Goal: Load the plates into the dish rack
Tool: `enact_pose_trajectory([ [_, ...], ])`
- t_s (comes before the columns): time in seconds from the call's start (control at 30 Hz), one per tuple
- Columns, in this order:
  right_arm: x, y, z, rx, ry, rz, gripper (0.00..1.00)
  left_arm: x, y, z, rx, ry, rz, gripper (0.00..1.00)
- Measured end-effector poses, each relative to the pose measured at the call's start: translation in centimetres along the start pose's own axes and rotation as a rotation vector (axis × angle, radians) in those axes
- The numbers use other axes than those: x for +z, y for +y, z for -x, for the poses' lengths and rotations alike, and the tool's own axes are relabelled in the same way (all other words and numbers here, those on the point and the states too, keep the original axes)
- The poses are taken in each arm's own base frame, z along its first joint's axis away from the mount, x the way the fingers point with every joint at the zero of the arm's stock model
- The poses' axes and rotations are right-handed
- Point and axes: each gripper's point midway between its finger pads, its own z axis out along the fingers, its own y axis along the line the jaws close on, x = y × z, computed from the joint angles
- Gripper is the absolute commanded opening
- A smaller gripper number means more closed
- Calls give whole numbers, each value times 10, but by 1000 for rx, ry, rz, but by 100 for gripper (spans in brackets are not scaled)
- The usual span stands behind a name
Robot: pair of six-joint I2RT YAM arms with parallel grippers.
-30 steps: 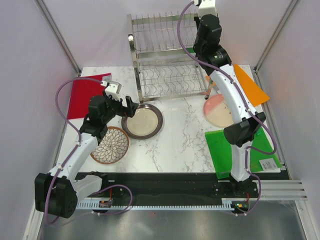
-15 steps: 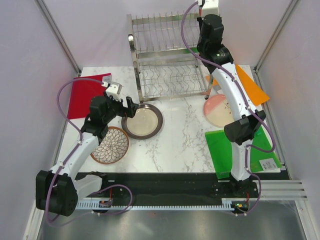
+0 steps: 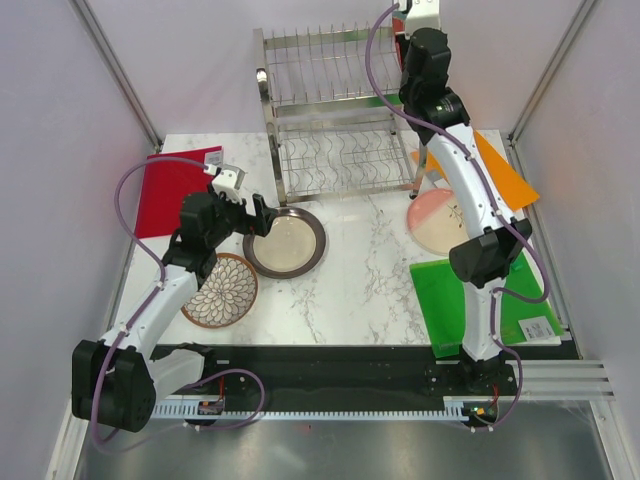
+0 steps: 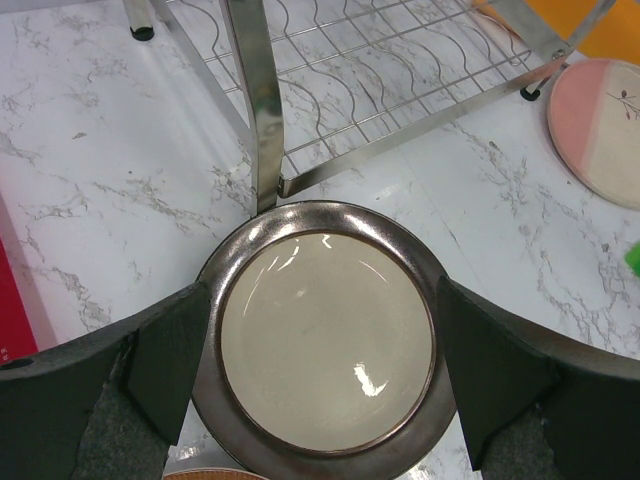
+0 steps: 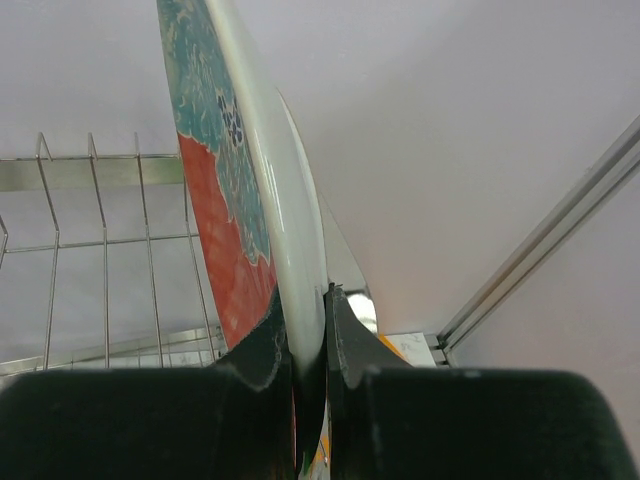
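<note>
- Table (image 3: 370,270), one: white marble; pale walls (image 3: 180,60) around.
- Boards, three: green board (image 3: 440,300), red board (image 3: 165,195), orange board (image 3: 500,170).
- Plates flat on marble, three: brown petal plate (image 3: 220,290), silvery metal plate (image 3: 285,243), pink-and-cream plate (image 3: 432,222).
- Left gripper (image 3: 258,217): jaws wide, empty above the table, facing the silvery metal plate.
- Dish rack (image 3: 330,110), one: far edge.
- Right gripper (image 5: 306,335): clamped on the fourth, red-and-teal plate (image 5: 225,230), upright beside the rack's right end.

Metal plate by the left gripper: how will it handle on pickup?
The metal plate looks rigid, so likely no flex. Its glossy, reflective surface suggests a rim pinch may slip. It lies flat on the marble table, so a pushed edge would probably slide rather than lift.
</note>
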Motion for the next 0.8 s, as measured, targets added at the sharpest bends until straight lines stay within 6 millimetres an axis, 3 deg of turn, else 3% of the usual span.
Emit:
enact_pose_trajectory([
  [0.23, 10, 9, -7, 6, -10, -5, 0, 0, 0, 0, 0, 1, -3, 100],
  [0.8, 8, 6, -5, 29, -7, -45, 0, 0, -4, -2, -4, 8, -23, 100],
])
